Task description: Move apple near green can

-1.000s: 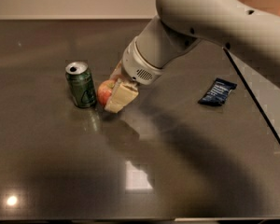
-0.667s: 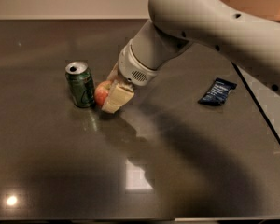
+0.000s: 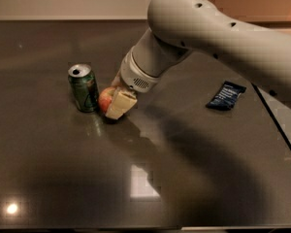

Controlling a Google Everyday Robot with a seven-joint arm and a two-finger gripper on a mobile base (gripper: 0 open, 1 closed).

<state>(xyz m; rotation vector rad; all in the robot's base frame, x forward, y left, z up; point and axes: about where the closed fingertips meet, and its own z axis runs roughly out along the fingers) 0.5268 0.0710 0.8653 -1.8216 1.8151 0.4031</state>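
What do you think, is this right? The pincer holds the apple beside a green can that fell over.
Not quite. The green can stands upright, not fallen over; the camera view shows it. The pincer does hold the apple beside it.

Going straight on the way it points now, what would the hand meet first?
The hand points down-left with the apple at its tip, so probably the tabletop right below; the green can stands just left, depth unclear.

- One apple point(image 3: 105, 99)
- One green can point(image 3: 84, 88)
- One dark blue snack wrapper point(image 3: 226, 95)
- One dark table point(image 3: 63, 174)
- One gripper point(image 3: 112, 102), low over the table, clasped on the apple just right of the can
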